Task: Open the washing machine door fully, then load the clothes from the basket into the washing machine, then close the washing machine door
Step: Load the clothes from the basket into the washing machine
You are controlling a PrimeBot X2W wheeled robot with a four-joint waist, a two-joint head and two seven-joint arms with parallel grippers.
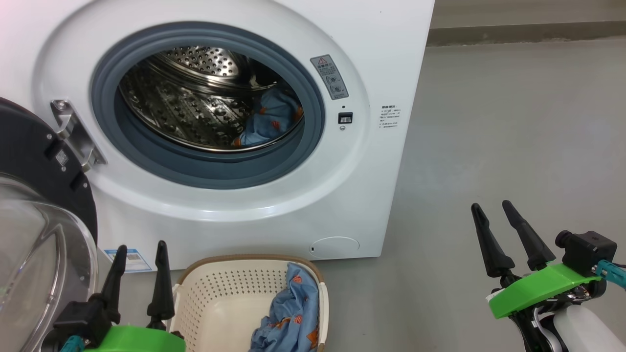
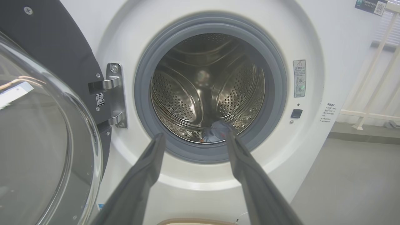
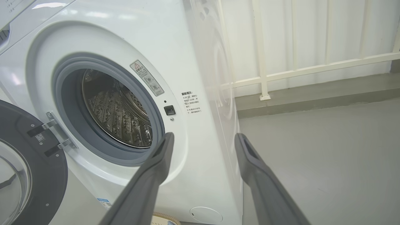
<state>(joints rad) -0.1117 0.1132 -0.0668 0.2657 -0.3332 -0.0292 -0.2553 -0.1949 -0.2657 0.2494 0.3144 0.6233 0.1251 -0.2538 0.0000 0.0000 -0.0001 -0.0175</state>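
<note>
The white washing machine (image 1: pixel 371 58) stands before me, and its black-rimmed door (image 1: pixel 29 161) is swung wide to the left on its hinge. One blue printed garment (image 1: pixel 271 120) lies in the steel drum. The cream basket (image 1: pixel 215 298) sits on the floor below the opening, with another blue garment (image 1: pixel 291 313) in its right half. My left gripper (image 1: pixel 141 247) is open and empty just left of the basket. Over the bare floor at the right, my right gripper (image 1: pixel 491 206) is open and empty too. The left wrist view looks straight into the drum (image 2: pixel 187 93).
Grey floor (image 1: pixel 513 146) stretches to the machine's right. A white railing (image 3: pixel 297 70) and a low kerb (image 3: pixel 312 97) run behind it. The open door's glass bowl (image 2: pixel 37 140) bulges close to my left arm.
</note>
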